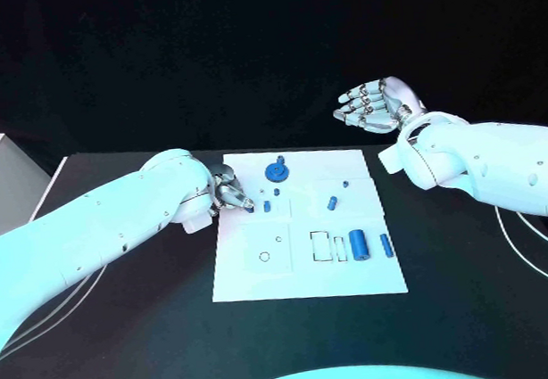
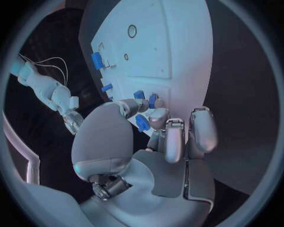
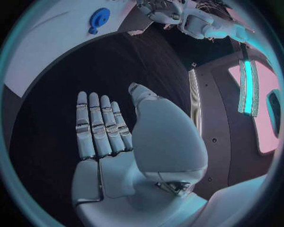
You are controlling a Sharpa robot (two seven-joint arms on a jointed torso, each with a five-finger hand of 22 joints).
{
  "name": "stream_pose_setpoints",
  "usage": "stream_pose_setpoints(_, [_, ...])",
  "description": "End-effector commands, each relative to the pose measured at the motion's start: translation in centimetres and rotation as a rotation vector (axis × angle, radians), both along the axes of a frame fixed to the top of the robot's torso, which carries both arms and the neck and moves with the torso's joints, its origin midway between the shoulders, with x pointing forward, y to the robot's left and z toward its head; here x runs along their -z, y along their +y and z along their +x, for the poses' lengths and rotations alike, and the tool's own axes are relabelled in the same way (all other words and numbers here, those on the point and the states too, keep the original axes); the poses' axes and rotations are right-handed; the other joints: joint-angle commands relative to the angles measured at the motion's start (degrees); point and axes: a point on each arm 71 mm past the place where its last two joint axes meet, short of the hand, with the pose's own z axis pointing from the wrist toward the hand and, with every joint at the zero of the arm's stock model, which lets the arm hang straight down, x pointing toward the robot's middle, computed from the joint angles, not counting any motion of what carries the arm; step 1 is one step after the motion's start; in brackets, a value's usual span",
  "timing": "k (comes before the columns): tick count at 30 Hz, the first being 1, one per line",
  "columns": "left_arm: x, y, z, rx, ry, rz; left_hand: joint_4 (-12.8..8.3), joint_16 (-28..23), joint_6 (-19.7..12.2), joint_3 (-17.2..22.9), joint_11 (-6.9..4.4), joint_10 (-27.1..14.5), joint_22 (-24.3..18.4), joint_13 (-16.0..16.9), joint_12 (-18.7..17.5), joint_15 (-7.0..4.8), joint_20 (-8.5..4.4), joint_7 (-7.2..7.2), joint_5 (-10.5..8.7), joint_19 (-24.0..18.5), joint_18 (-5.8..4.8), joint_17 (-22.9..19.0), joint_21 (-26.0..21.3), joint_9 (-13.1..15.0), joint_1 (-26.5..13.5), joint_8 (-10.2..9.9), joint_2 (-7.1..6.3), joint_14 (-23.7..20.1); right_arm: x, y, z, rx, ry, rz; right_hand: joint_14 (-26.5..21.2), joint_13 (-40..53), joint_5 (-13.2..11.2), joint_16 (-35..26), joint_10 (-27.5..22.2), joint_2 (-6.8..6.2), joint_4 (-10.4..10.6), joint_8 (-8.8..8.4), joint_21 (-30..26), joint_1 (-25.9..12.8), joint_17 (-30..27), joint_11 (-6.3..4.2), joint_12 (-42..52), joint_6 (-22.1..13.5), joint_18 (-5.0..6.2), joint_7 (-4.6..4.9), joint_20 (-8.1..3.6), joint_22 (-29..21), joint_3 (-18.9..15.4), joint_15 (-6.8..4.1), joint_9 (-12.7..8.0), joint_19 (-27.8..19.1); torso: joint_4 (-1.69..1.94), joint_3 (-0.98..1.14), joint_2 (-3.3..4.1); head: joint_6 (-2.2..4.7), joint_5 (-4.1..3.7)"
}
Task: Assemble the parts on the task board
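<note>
The task board [image 1: 310, 276] lies flat in the middle of the black table [image 1: 134, 363]; the left hand [image 1: 229, 192] rests at the board's left edge, its fingertips [image 2: 155, 116] pinching a small blue part [image 2: 142, 123] just above the white surface; a round blue part [image 1: 277, 170] stands near the board's far edge, close beside that hand; two small blue pegs [image 1: 333, 203] lie toward the centre, and two blue cylinders [image 1: 359, 245] lie side by side near the right edge, next to a rectangular slot [image 1: 320, 246]; the right hand [image 1: 372, 105] is raised beyond the board's far right corner, well apart from it, fingers straight, holding nothing.
</note>
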Motion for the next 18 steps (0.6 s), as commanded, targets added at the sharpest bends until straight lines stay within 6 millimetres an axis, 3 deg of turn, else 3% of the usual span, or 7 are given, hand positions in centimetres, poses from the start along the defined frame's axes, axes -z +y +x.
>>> stream_pose_setpoints(1, [-0.14,-0.17,0.08,0.013,-0.026,0.002,-9.59,0.25,0.35,9.18,-0.05,0.13,-0.06,0.02,0.03,-0.31,-0.03,-0.15,0.23,-0.11,-0.87,12.96,-0.02,0.05,0.16,0.17,0.37,5.46,-0.04,0.16,-0.05,-0.018,-0.005,0.0,-0.39,-0.04,0.14,-0.39,-0.05,0.51,-0.05,-0.31,0.0,0.04,-0.05,0.12,-0.27,0.31,0.39,1.73,-0.08,-0.05,-0.31,-0.03,-0.05,-0.36,0.02,0.0,0.05,0.0,-0.07])
stream_pose_setpoints(18, [-0.28,-0.47,-0.24,0.02,-0.025,-0.008,-9.63,0.25,0.39,9.21,-0.05,0.22,0.19,0.22,0.14,-0.31,-0.03,-0.15,0.18,0.02,-0.93,12.98,0.1,0.04,0.21,0.16,0.41,5.46,-0.03,0.16,-0.06,-0.02,-0.005,0.0,-0.39,-0.04,0.14,-0.39,-0.05,0.51,-0.05,-0.31,0.0,0.04,-0.05,0.12,-0.27,0.31,0.39,1.73,-0.08,-0.05,-0.31,-0.03,-0.05,-0.36,0.06,-0.03,0.04,-0.12,-0.21])
